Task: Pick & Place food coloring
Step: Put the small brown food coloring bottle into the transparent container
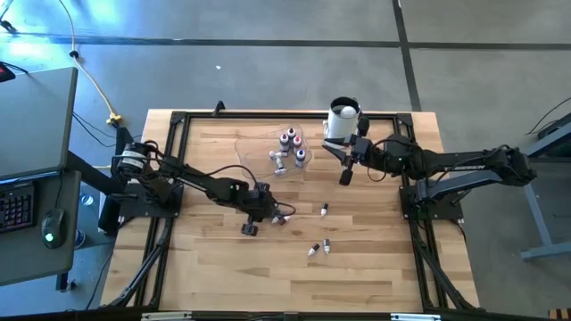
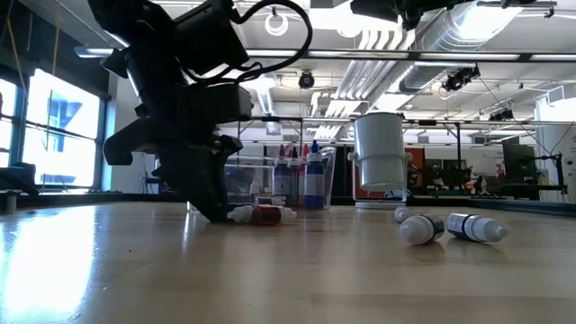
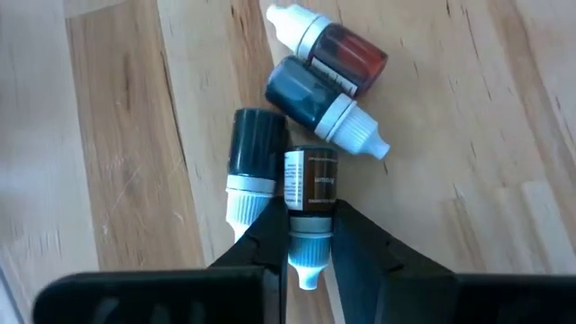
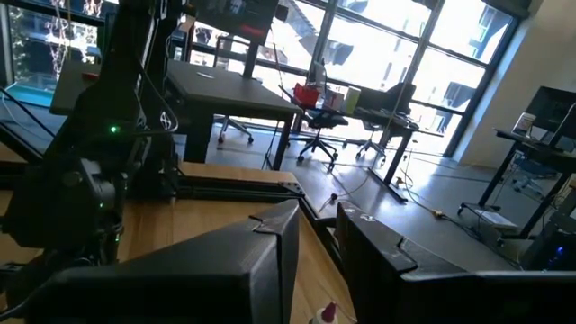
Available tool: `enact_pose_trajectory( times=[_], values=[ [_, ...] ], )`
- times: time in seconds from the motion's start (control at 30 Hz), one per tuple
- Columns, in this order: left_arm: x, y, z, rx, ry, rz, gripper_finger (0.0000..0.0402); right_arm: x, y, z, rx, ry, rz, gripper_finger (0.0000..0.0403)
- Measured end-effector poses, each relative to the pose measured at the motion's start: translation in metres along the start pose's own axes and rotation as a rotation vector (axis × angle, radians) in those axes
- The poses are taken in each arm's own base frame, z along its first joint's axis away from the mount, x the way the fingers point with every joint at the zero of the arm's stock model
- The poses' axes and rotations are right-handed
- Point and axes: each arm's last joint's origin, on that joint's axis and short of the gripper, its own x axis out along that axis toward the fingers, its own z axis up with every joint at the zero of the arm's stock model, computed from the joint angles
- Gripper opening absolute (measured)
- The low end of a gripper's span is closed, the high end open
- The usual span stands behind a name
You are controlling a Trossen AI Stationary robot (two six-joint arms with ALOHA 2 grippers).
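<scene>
The left gripper [image 3: 310, 236] jaws are gripping a brown bottle [image 3: 310, 193] lying lengthwise between them on the surface [image 3: 468, 144], white tip pointing back toward the wrist

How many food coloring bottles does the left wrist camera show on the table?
4: a brown-labelled bottle between the left end effector fingers, a dark bottle beside it, then a blue bottle and a red bottle. Others may lie outside this view.

grey concrete floor [image 1: 268, 80] around the table; large windows [image 4: 396, 54], desks [image 4: 225, 94] and office chairs [image 4: 319, 126] beyond.
</scene>
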Motion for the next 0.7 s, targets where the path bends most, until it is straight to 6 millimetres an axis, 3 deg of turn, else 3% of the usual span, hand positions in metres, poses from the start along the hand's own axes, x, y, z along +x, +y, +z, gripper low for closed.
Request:
enact_pose_trajectory(
  times=[0.13, 0.3, 0.47, 0.6, 0.7],
  values=[
    [-0.005, 0.001, 0.004, -0.019, 0.005, -0.004, 0.0060, 0.000, 0.000, 0.000, 0.000, 0.000, 0.000, 0.0071],
    [-0.023, 0.007, 0.030, -0.024, -0.092, 0.059, 0.0069, 0.000, 0.000, 0.000, 0.000, 0.000, 0.000, 0.0071],
    [-0.045, 0.019, 0.056, -0.029, -0.046, 0.335, 0.0063, 0.000, 0.000, 0.000, 0.000, 0.001, 0.000, 0.0071],
    [-0.066, 0.041, 0.067, -0.027, 0.066, 0.590, 0.0062, 0.000, 0.000, 0.000, 0.000, 0.001, 0.000, 0.0071],
    [-0.076, 0.070, 0.068, -0.124, 0.083, 0.567, 0.0061, 0.000, 0.000, 0.000, 0.000, 0.001, 0.001, 0.0071]
  ],
)
